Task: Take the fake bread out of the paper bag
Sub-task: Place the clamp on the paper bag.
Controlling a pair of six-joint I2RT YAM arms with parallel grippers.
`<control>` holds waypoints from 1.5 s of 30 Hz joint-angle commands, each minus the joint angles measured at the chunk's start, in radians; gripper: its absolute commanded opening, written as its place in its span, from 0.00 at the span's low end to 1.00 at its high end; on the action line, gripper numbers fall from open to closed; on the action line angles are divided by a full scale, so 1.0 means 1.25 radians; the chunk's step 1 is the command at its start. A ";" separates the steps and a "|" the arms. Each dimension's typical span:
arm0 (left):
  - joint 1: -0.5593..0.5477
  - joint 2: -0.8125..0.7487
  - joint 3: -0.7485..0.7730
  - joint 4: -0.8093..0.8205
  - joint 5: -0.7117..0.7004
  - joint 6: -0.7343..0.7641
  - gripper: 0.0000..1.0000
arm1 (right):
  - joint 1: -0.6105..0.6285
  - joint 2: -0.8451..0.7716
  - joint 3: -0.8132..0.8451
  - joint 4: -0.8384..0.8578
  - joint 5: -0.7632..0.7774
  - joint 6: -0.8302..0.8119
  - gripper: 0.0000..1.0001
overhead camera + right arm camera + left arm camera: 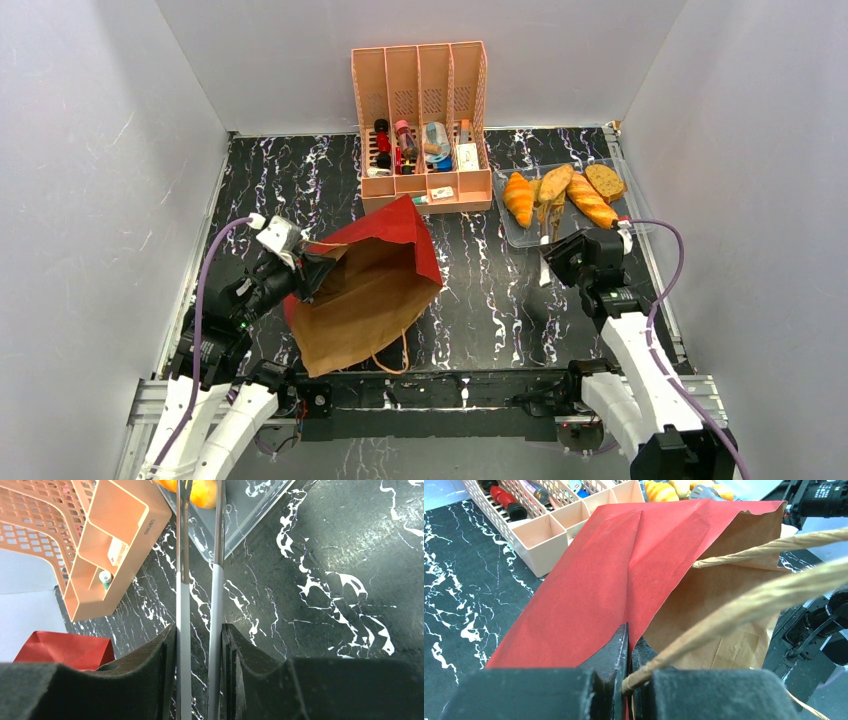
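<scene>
Black white-veined marble table (480,290), grey walls on three sides; open strip of table between bag and tray. A brown kraft paper bag (365,290) with a red part lies at left, its red corner just beside the pink slotted organizer (425,100). The left tool (629,642) is clamped on the bag's edge and twine handle (749,605). The right tool (199,635) is clamped on metal tongs (182,605), whose tips reach the clear plastic tray (520,235). Four toy breads (590,200) lie on the tray, one an orange croissant (518,198)

Overhead view, close wrist views, organizer (370,85) shared
</scene>
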State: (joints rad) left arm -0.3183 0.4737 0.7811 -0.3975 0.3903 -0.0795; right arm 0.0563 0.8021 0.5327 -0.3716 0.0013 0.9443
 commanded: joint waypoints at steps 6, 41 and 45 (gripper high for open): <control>-0.002 -0.013 -0.012 0.023 -0.015 -0.013 0.00 | 0.009 -0.091 0.117 -0.024 -0.047 -0.023 0.28; -0.002 0.185 0.138 0.059 -0.530 0.089 0.00 | 1.025 0.228 0.579 -0.074 0.569 -0.113 0.21; -0.002 0.205 0.113 0.093 -0.513 0.107 0.00 | 1.130 0.277 0.592 -0.097 0.622 -0.100 0.21</control>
State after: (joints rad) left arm -0.3183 0.7257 0.9329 -0.3658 -0.2622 0.0125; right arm 1.3644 1.1085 1.2084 -0.5022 0.6433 0.8166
